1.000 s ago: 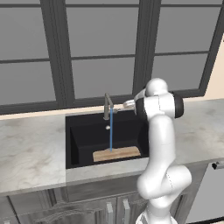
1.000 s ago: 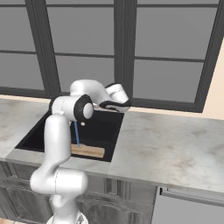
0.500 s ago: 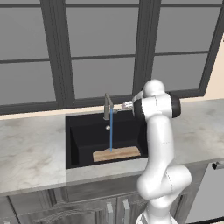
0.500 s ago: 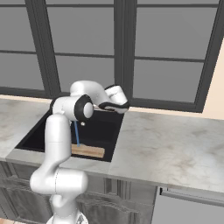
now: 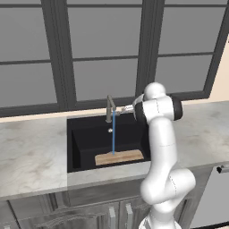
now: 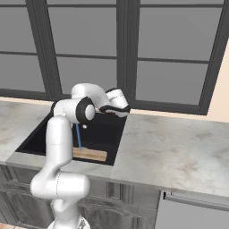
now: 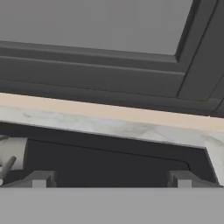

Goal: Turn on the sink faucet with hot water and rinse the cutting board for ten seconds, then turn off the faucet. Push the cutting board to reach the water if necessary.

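Gripper (image 7: 111, 180) stood wide, jaws empty, tips just showing at hand view bottom; in right base view arm hid faucet; faucet (image 5: 109, 108) at sink (image 5: 80, 147) back rim, beside hand; water (image 5: 113, 132) fell straight onto cutting board (image 5: 119, 157) on basin floor near front wall; marble counter (image 5: 31, 156) around; dark-framed window (image 5: 103, 49) behind; no legible writing.

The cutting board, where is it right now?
In the left base view the cutting board lies flat on the bottom of the sink, near its front wall, and the water from the sink faucet lands on it.
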You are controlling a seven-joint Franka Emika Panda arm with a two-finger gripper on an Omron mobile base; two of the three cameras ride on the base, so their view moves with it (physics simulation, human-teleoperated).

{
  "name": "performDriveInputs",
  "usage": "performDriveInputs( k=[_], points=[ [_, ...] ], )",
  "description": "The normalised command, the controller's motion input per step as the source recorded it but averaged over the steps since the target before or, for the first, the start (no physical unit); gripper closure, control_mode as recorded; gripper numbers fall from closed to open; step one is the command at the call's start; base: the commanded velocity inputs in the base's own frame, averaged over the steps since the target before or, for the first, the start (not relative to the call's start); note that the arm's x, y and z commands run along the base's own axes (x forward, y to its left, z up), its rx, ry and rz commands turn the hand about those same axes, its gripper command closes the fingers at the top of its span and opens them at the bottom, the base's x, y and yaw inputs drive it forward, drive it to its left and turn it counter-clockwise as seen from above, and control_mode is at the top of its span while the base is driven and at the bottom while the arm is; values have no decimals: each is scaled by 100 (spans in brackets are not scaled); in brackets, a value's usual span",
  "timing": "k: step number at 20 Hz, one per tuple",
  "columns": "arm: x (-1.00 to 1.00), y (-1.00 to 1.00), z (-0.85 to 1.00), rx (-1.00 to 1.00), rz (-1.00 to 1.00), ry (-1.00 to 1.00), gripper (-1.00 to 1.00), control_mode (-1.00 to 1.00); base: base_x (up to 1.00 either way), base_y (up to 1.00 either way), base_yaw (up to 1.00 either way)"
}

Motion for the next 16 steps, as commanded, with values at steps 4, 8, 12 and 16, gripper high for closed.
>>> performDriveInputs(
  k=[4,8,12,16],
  points=[
    [6,9,-9,0,0,0,-100,-100,0,0,0],
    [5,6,-9,0,0,0,-100,-100,0,0,0],
    [2,2,-5,0,0,0,-100,-100,0,0,0],
    [4,1,-5,0,0,0,-100,-100,0,0,0]
  ],
)
